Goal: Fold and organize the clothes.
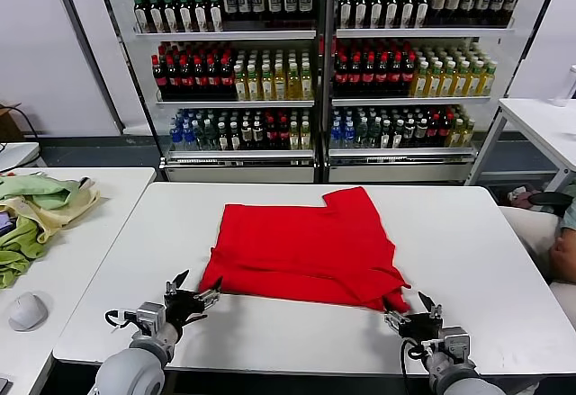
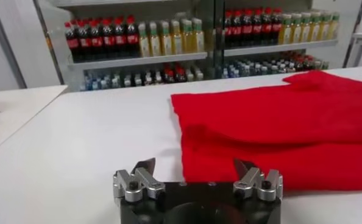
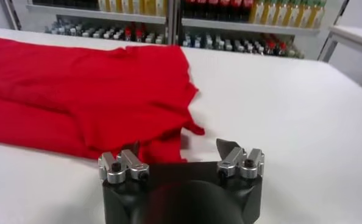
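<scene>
- No legible text, brand, number or sign is found in any view.
- Labels on the bottles (image 1: pixel 270 76) in the shelf unit (image 1: pixel 324 35) are seen only as colour bands; no lettering can be made out.
- No print is seen on the red T-shirt (image 1: pixel 306 246).

Shop backdrop and side clutter
Bottle-filled shelves (image 1: pixel 319 71) stood far behind the white tabletop (image 1: pixel 468 260); pale green and yellow cloths (image 1: pixel 36 210) lay left, a mouse (image 1: pixel 29 310) nearer.
</scene>
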